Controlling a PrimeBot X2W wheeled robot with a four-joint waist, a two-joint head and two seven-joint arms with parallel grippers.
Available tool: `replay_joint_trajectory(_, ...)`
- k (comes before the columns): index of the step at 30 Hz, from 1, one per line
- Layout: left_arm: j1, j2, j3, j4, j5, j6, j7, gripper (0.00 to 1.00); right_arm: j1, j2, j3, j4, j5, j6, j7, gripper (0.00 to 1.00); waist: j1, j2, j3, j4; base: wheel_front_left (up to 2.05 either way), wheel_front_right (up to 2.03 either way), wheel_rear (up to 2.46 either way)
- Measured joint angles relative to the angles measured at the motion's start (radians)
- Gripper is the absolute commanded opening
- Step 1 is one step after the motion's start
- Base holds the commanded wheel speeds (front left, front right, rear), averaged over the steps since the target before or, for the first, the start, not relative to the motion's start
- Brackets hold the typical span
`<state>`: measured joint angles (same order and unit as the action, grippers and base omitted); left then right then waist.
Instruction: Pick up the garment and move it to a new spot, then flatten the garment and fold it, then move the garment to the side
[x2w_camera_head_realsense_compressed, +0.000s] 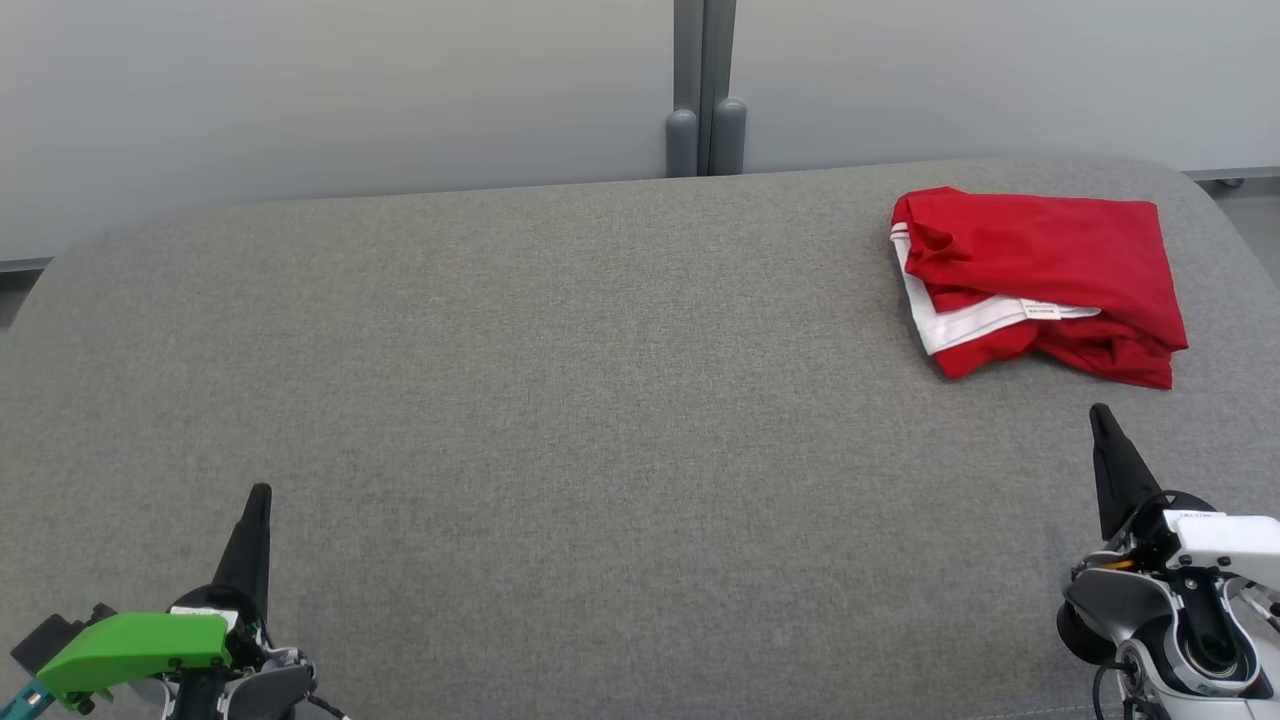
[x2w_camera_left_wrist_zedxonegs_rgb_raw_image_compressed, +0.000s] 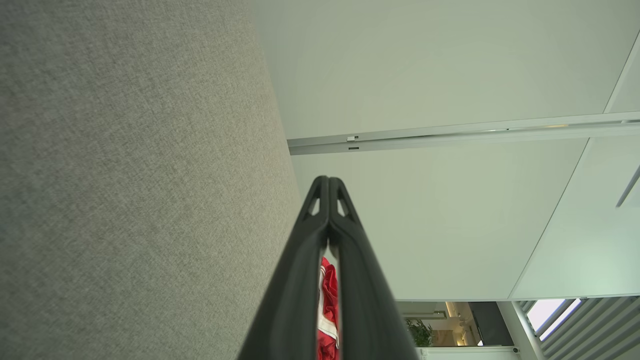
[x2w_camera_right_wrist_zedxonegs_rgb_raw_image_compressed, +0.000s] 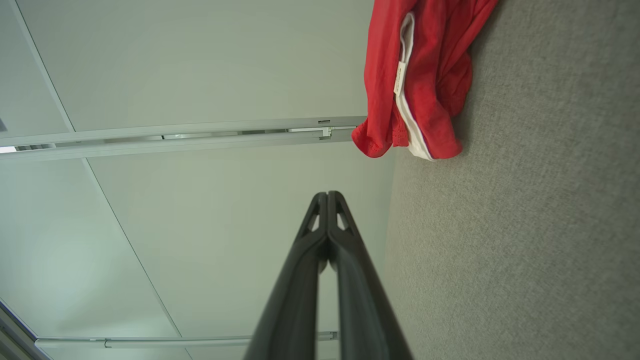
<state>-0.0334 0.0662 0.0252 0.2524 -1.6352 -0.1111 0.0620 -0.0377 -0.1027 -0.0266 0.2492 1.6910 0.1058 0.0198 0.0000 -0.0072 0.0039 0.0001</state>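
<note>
Your left hand (x2w_camera_head_realsense_compressed: 259, 492) sits at the lower left of the head view, its two dark fingers pressed together into a single point and pinching nothing. Its wrist view confirms the tips meet with nothing between them. Your right hand (x2w_camera_head_realsense_compressed: 1101, 412) is at the lower right, likewise pressed together and empty, its tip pointing up the frame toward the cloth but clearly apart from it. Both hover over the bare grey woven-fabric bench (x2w_camera_head_realsense_compressed: 600, 400), which fills the middle of the frame. Just above the right hand, at the upper right near the bench's far corner, lies the red garment with white trim (x2w_camera_head_realsense_compressed: 1050, 265). It is a compact, roughly rectangular bundle with layers stacked, a white band and a small white label (x2w_camera_head_realsense_compressed: 1040, 310) showing along the lower left edge. From the way it lies, I judge the moving, flattening and folding to be done and the garment already set to the side, so little or nothing is left. The fold is loose, though: the lower edge is rumpled and one corner bulges. If you want it neater, the right hand is the nearer one to tidy it. I cannot fully rule out that this is an untouched heap. Behind the bench stand pale wall panels (x2w_camera_head_realsense_compressed: 300, 100) split by a grey post (x2w_camera_head_realsense_compressed: 705, 90).
</note>
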Motion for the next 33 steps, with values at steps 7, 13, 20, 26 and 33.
replay_joint_trajectory(7,-0.010,0.000,0.001,0.003,0.000,-0.003,0.000,0.00,-0.002,0.000,0.000,0.005,0.000,0.008,0.000,0.00,0.0000,0.0000,0.000,0.000,0.00,0.00,0.00)
replay_joint_trajectory(13,-0.010,0.000,0.001,0.008,0.000,-0.003,0.000,0.00,-0.002,0.000,-0.001,0.008,0.000,0.008,0.000,0.00,0.0000,0.0000,0.000,0.000,0.00,0.00,0.00)
replay_joint_trajectory(20,-0.010,0.000,0.001,0.013,0.000,-0.003,0.000,0.00,-0.007,0.000,-0.001,0.012,0.000,0.008,0.000,0.00,0.0000,0.0000,-0.001,0.000,0.00,0.00,0.00)
replay_joint_trajectory(26,-0.010,0.000,0.002,0.018,0.000,-0.004,0.000,0.00,-0.014,0.000,-0.002,0.016,0.000,0.008,0.000,0.00,0.0000,0.0000,-0.001,0.000,0.00,0.00,0.00)
replay_joint_trajectory(33,-0.010,0.000,0.002,0.021,0.000,-0.004,0.007,0.00,-0.014,0.000,-0.003,0.017,0.000,0.008,0.008,0.00,0.0000,0.0000,-0.001,0.000,0.00,0.00,0.00)
